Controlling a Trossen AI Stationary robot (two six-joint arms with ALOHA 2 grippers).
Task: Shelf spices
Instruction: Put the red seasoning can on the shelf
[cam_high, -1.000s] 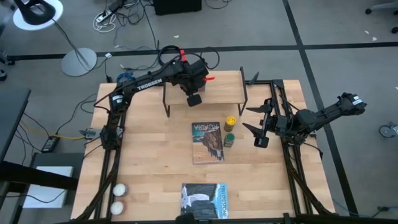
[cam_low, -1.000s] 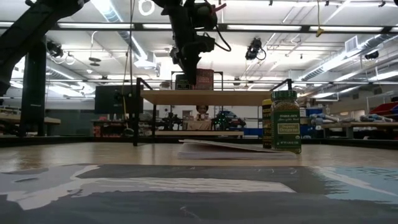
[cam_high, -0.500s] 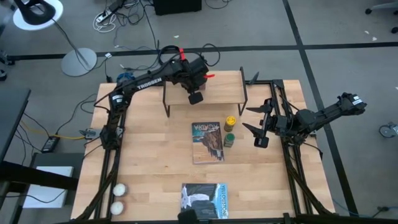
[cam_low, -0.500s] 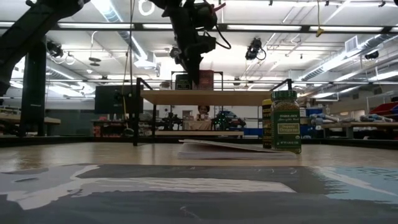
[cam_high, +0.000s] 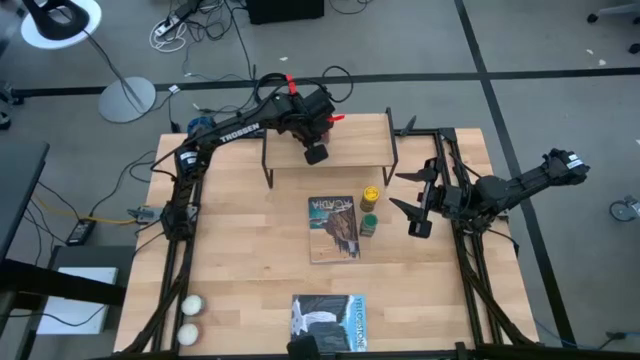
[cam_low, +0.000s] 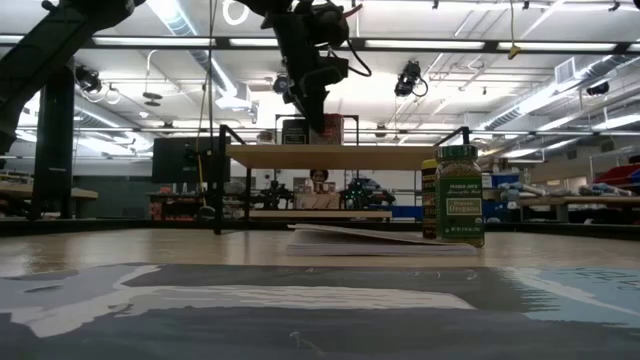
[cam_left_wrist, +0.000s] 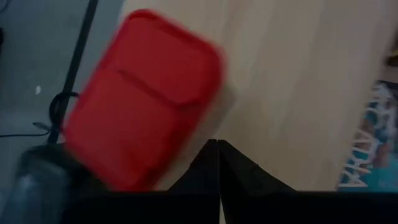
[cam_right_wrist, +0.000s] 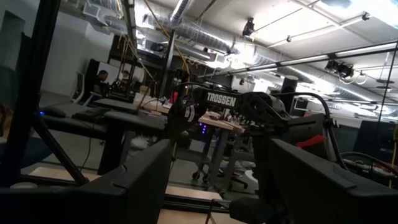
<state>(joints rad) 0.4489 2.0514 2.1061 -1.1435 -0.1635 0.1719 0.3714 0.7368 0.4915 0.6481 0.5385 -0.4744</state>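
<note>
The table (cam_high: 250, 260) carries the shelf (cam_high: 360, 150) toward twelve o'clock, raised on black legs so tins stand clear of the books below. Above the shelf's left part hangs the left gripper (cam_high: 315, 152), jaws together and empty. The red tin (cam_left_wrist: 143, 99) stands on the shelf just beside it, seemingly already placed. The right gripper (cam_high: 412, 203) waits at three o'clock, jaws apart. Nearby, the green jar (cam_high: 368, 225) and yellow-lidded jar (cam_high: 371, 193) remain unshelved.
</note>
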